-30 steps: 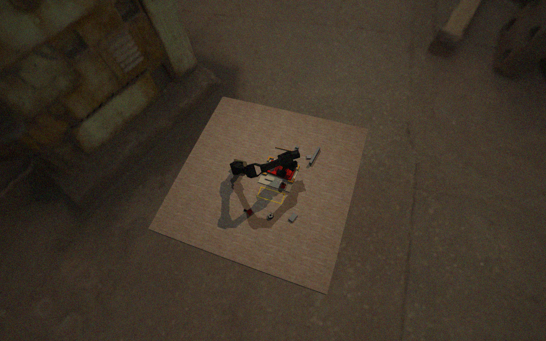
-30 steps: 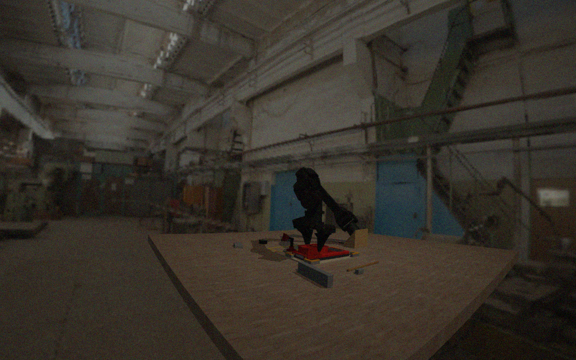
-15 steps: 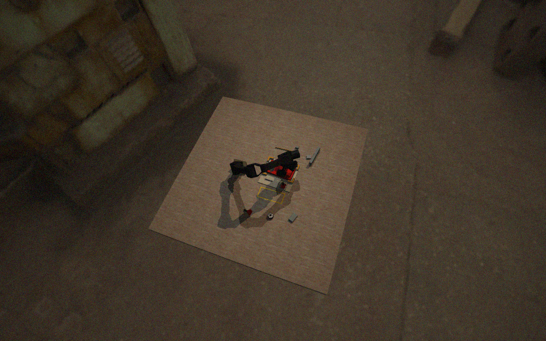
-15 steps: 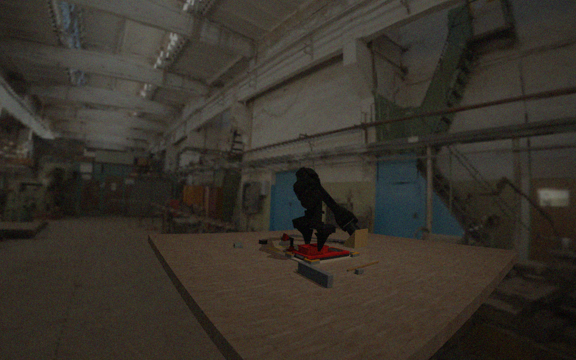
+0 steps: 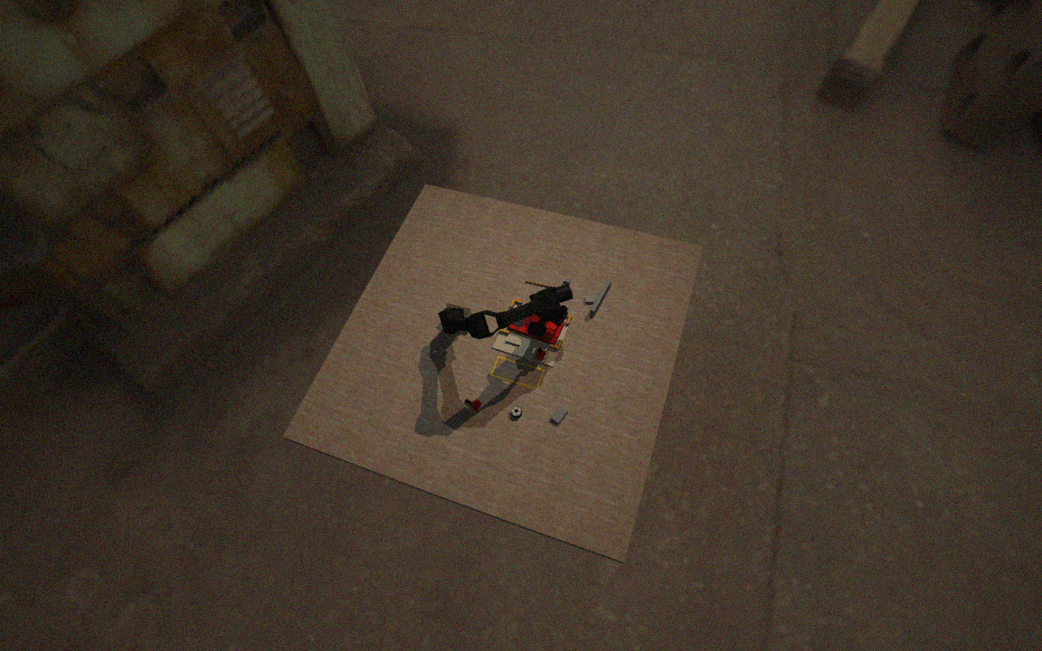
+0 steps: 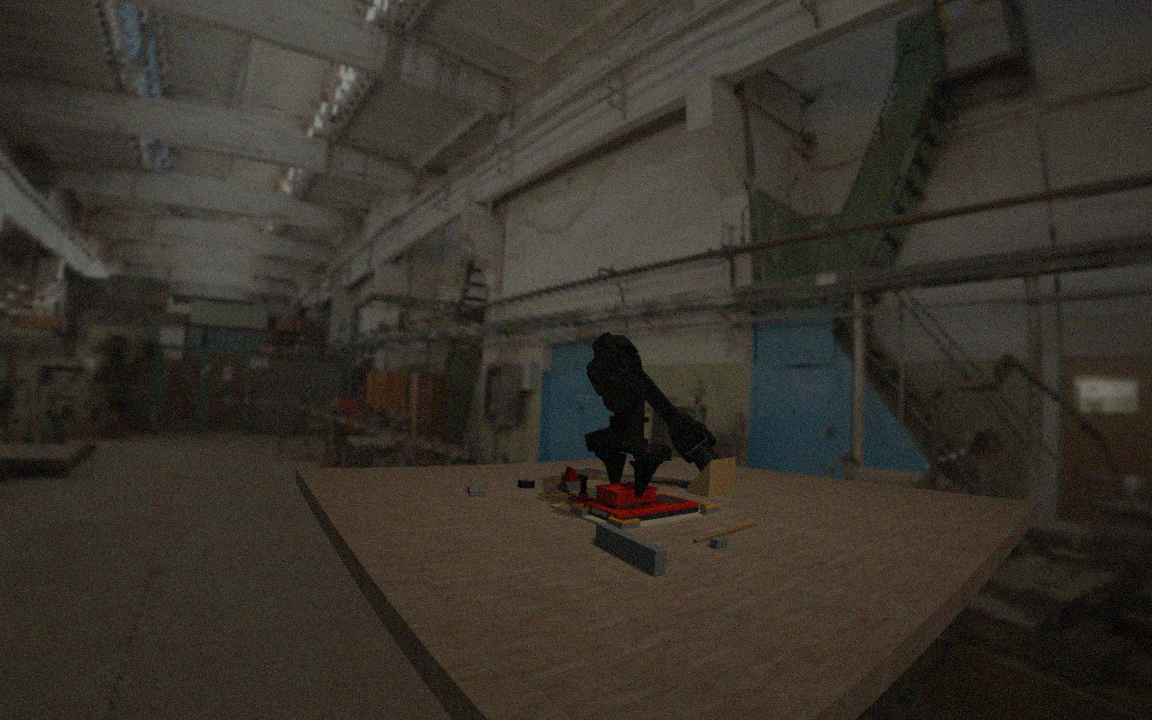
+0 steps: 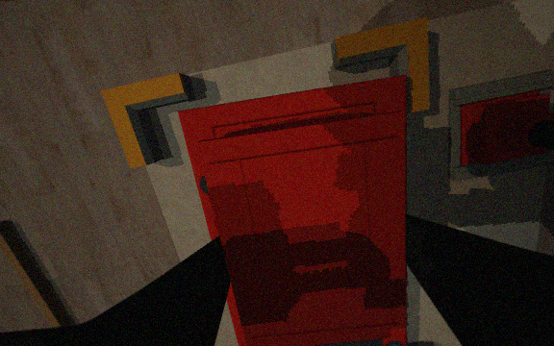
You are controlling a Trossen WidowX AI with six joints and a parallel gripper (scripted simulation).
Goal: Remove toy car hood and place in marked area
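Black parallel-jaw gripper (image 7: pixel 313 269) clamped on the flat red plastic hood (image 7: pixel 301 192) of the toy car (image 6: pixel 638 506); two orange corner brackets (image 7: pixel 135 111) lie just ahead of its fingertips.
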